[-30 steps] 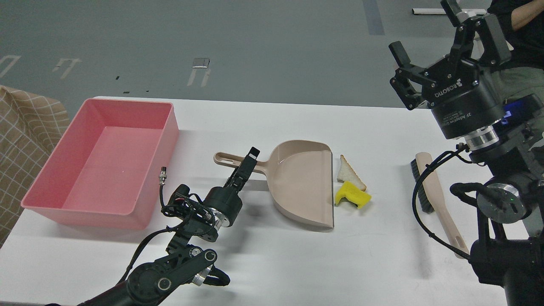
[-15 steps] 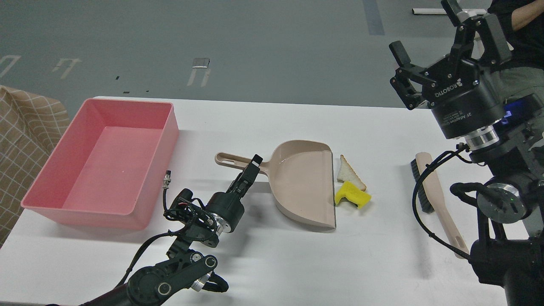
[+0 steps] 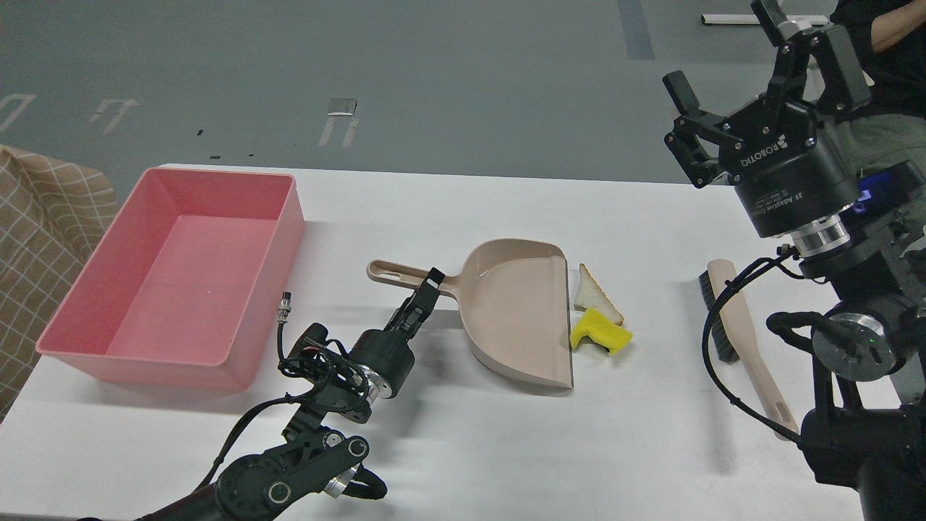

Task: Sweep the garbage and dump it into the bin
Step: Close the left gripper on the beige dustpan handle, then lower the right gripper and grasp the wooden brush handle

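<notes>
Landmark: dustpan (image 3: 517,311). Well left of it, pink bin (image 3: 173,271), rigid, roomy. Left gripper (image 3: 427,289) at the dustpan's handle; seen edge-on, can't tell if fingers pinch it. Pan looks light, stiff; take it by the handle. Just right of the pan's lip: bread half-slice (image 3: 595,295), soft, crumbly, and yellow sponge piece (image 3: 600,334), light, squashy. Both clear of any fingers. Farther right, brush (image 3: 738,336). Right gripper (image 3: 731,79) raised, fingers spread, empty.

Pink bin (image 3: 87,304), beige dustpan (image 3: 514,318), yellow sponge piece (image 3: 602,334), white table (image 3: 506,434).
</notes>
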{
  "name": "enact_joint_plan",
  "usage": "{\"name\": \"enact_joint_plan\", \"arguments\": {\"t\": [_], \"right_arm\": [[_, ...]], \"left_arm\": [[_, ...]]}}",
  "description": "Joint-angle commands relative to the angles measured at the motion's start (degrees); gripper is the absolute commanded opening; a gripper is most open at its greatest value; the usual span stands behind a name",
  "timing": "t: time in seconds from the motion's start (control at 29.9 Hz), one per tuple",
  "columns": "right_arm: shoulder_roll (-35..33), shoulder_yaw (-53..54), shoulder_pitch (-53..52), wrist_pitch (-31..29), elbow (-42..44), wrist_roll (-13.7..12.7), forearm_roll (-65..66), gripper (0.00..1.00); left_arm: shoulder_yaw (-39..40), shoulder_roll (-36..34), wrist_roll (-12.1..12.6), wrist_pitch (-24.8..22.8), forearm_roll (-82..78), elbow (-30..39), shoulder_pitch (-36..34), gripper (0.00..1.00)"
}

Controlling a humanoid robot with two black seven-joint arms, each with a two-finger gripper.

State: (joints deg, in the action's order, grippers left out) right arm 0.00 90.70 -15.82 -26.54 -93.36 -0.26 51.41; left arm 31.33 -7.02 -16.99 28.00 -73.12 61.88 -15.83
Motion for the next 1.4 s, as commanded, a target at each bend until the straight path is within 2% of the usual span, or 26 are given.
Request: {"name": "enact_joint_plan", "arguments": {"t": [0.0, 0.37, 0.57, 0.7, 0.83, 1.0, 1.1, 1.17, 1.24, 1.37], "right_arm": [[0.00, -0.08, 0.00, 0.00, -0.15, 0.00, 0.00, 1.00], [0.00, -0.08, 0.17, -0.35, -0.24, -0.17, 1.58, 1.00], [0.00, -0.08, 0.35, 0.52, -0.06, -0.26, 10.63, 1.00], [-7.02, 0.88, 1.66, 4.57, -0.94, 0.00, 10.55, 1.00], [-9.66, 3.34, 3.77, 1.51, -3.92, 0.00, 11.25, 1.00], [-14.41, 7.21, 5.89, 1.32, -5.25, 0.26, 14.68, 1.00], [-18.27, 9.23, 7.47, 0.88, -5.95, 2.36, 15.21, 1.00], [-21.95, 9.58, 8.61, 0.18, -5.95, 9.02, 14.94, 1.00], [-23.63, 9.50, 8.87, 0.00, -5.95, 9.75, 14.94, 1.00], [-29.43, 7.92, 11.68, -1.46, -5.95, 9.58, 15.64, 1.00]], "left_arm": [[0.04, -0.10, 0.02, 0.00, 0.00, 0.00, 0.01, 0.24], [0.05, -0.10, 0.02, 0.00, 0.00, 0.00, 0.01, 0.23], [0.04, -0.10, 0.02, 0.00, 0.00, 0.00, -0.17, 0.23], [0.05, -0.10, 0.02, 0.00, 0.00, 0.00, -0.17, 0.23], [0.05, -0.02, -0.06, 0.00, 0.00, 0.09, -0.17, 0.23], [0.05, -0.37, -0.06, 0.00, 0.00, 0.09, -0.17, 0.23], [0.05, -0.54, -0.06, 0.00, 0.00, 0.09, -0.17, 0.23], [0.05, -0.54, -0.06, 0.00, 0.00, 0.09, -0.08, 0.23], [0.05, -0.63, -0.06, 0.00, 0.00, 0.09, -0.08, 0.23], [0.05, -0.63, -0.59, 0.00, -0.09, 0.17, -0.17, 0.23]]}}
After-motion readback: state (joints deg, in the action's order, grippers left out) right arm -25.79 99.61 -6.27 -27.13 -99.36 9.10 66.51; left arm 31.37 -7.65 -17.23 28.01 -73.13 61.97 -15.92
